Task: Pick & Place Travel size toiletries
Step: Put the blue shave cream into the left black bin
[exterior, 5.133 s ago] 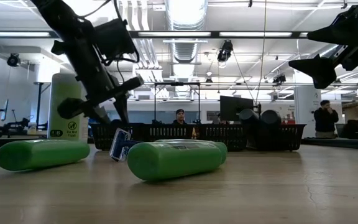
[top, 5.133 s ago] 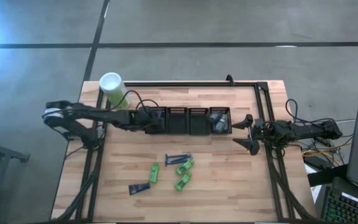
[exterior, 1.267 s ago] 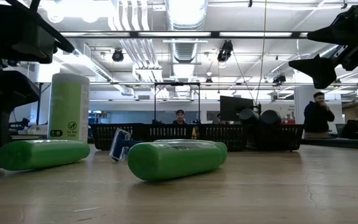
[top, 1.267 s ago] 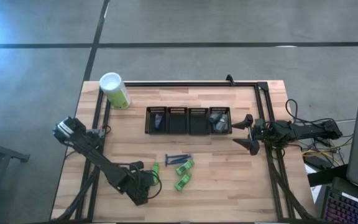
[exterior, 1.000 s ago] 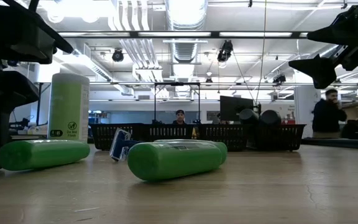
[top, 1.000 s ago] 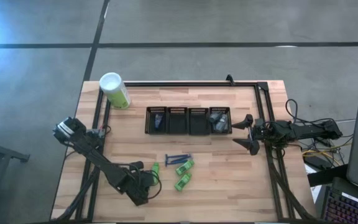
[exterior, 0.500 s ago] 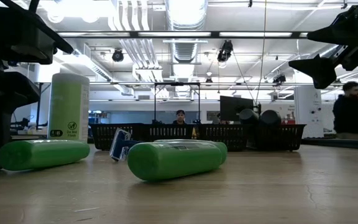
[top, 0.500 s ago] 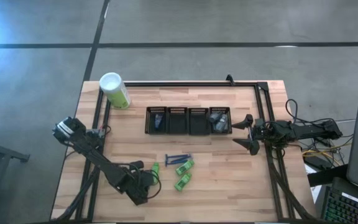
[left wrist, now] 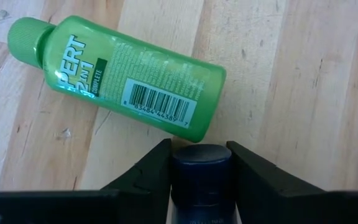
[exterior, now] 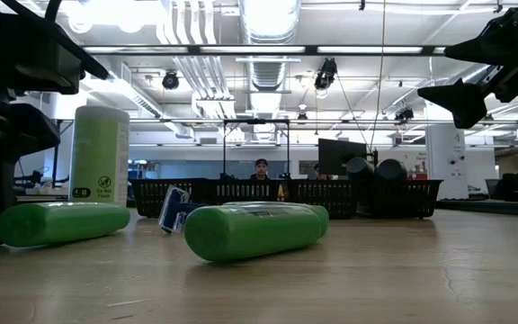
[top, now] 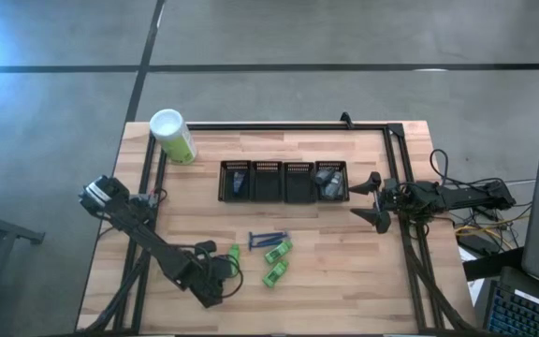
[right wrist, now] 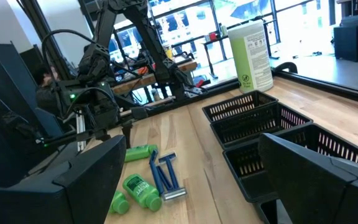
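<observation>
My left gripper (top: 216, 280) is down at the table's near left, shut on a dark navy tube (left wrist: 201, 171). A bright green tube (left wrist: 123, 78) lies flat on the wood just beyond the fingertips. Two more green tubes (top: 279, 251) (top: 274, 273) and the thin blue razors (top: 269, 238) lie flat at mid-table. My right gripper (top: 374, 201) hangs open and level over the table's right edge, far from all of them. My left gripper pinches the navy tube's round cap end (left wrist: 201, 160) between its two fingers, one finger (left wrist: 157, 171) on each side. The fingers come from above, slanting steeply down. The tube lies on the table, and its body is hidden behind the gripper.
A row of black mesh bins (top: 284, 181) stands across the far middle; the left-most and right-most hold items. A tall pale-green canister (top: 171, 134) stands at the far left corner. A black rail frame (top: 400, 187) runs along the table's edges. Bare wood spreads at the near right.
My left arm has moved from the bins to the near left and down; my right arm has kept its place. A person in the room behind the table has walked off to the right and out of the low view.
</observation>
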